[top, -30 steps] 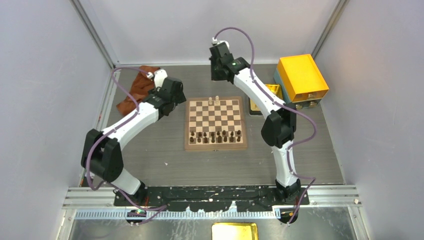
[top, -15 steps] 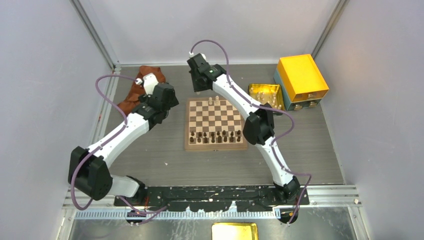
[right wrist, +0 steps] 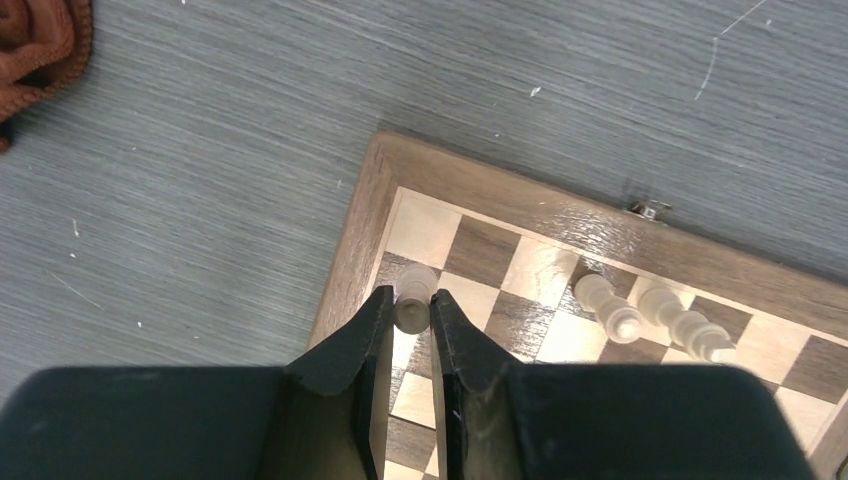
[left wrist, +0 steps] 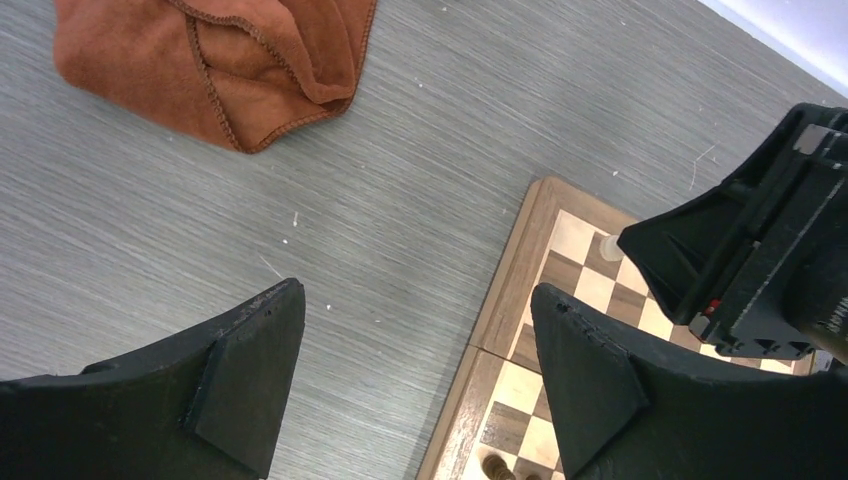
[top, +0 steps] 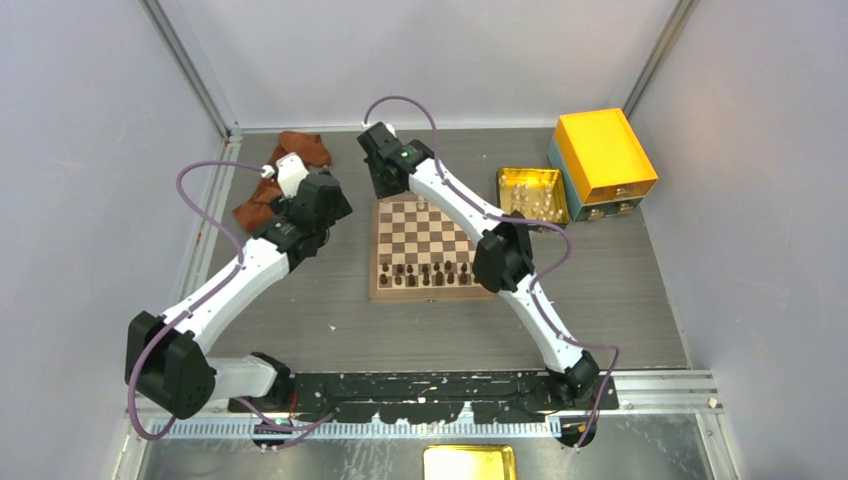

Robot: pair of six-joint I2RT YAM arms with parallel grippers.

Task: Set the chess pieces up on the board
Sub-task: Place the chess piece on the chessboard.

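1. Right claw (right wrist: 411,298) pinches a cream chessman (right wrist: 416,282) by the chessboard's (right wrist: 352,240) far-left corner
2. Two more cream pieces (right wrist: 610,305) stand near its far edge
3. Left claw (left wrist: 417,295) gapes wide over the bench (left wrist: 150,230) beside the chessboard's left edge

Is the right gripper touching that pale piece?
Touching: the right wrist view shows the right gripper closed on the pale piece, a finger against each side.
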